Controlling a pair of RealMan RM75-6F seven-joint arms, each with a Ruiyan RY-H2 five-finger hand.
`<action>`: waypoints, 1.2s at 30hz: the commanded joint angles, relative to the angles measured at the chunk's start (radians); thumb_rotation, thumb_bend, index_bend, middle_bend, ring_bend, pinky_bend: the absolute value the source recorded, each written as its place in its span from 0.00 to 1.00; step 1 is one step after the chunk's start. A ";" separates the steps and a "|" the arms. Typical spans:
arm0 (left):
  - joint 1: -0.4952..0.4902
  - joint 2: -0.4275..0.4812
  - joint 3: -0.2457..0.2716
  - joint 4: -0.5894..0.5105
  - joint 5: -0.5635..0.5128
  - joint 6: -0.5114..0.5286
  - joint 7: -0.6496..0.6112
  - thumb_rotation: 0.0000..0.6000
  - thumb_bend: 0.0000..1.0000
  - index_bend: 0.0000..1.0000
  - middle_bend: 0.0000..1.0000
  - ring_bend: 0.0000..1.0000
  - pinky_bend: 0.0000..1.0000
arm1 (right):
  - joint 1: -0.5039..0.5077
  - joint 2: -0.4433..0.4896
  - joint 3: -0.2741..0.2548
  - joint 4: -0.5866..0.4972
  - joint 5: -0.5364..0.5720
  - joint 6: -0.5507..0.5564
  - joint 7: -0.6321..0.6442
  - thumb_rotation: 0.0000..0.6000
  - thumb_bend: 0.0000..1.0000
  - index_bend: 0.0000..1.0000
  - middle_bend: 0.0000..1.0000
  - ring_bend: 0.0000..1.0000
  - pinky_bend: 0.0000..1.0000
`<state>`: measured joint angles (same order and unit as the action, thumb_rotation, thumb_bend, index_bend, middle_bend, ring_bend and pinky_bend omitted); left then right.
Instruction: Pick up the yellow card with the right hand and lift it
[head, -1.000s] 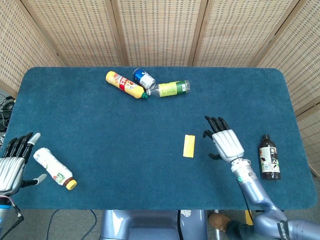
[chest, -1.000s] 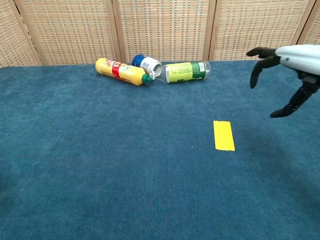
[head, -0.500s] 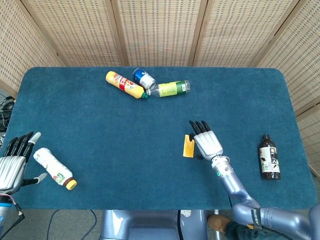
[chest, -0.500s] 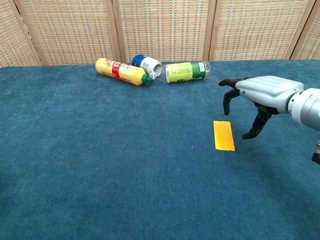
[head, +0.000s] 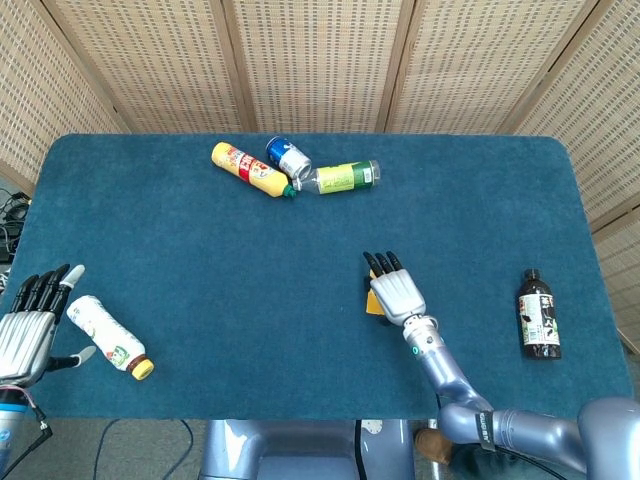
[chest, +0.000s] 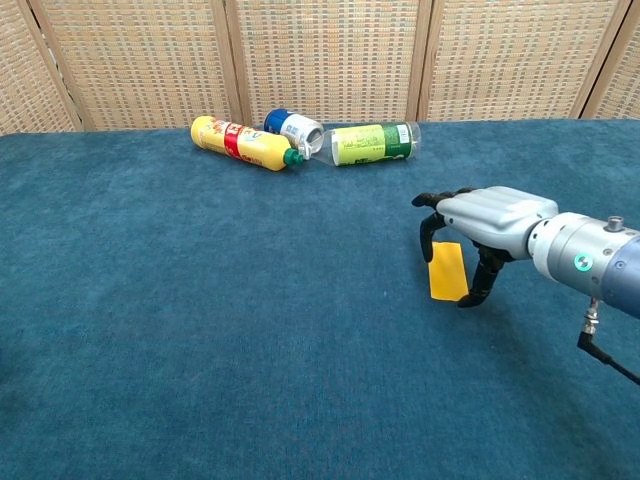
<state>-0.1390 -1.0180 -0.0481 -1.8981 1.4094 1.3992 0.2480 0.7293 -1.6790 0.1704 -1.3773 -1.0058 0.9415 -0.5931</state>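
Observation:
The yellow card (chest: 446, 272) lies flat on the blue table cloth, right of centre. My right hand (chest: 478, 226) hovers just over it, palm down, with the dark fingers arched over the card's far end and the thumb (chest: 481, 284) at its right edge. Nothing is held in it. From the head view the right hand (head: 396, 292) covers most of the yellow card (head: 372, 303), of which only a sliver shows at the left. My left hand (head: 24, 330) rests open at the table's near left corner, beside a white bottle (head: 106, 337).
A yellow bottle (head: 251, 170), a blue can (head: 288, 158) and a green-labelled clear bottle (head: 344, 177) lie together at the far middle. A dark bottle (head: 538, 315) lies at the right side. Wicker screens stand behind the table.
My right hand has moved leftward from beside the card to directly over it and come lower. The card and the left hand have stayed put.

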 joint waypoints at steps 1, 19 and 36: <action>-0.002 -0.002 -0.001 0.000 -0.004 -0.003 0.003 1.00 0.00 0.00 0.00 0.00 0.00 | 0.007 -0.008 -0.002 0.006 0.000 0.002 -0.008 1.00 0.25 0.44 0.00 0.00 0.00; -0.007 -0.003 0.001 0.000 -0.009 -0.003 0.004 1.00 0.00 0.00 0.00 0.00 0.00 | 0.034 -0.046 -0.003 0.074 0.039 0.003 -0.029 1.00 0.26 0.44 0.00 0.00 0.00; -0.005 -0.001 0.008 -0.005 0.005 0.005 0.002 1.00 0.00 0.00 0.00 0.00 0.00 | -0.009 0.015 0.003 0.013 -0.073 0.131 0.038 1.00 0.48 0.43 0.00 0.00 0.00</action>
<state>-0.1438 -1.0195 -0.0398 -1.9028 1.4144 1.4038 0.2505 0.7320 -1.6808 0.1746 -1.3414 -1.0686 1.0663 -0.5727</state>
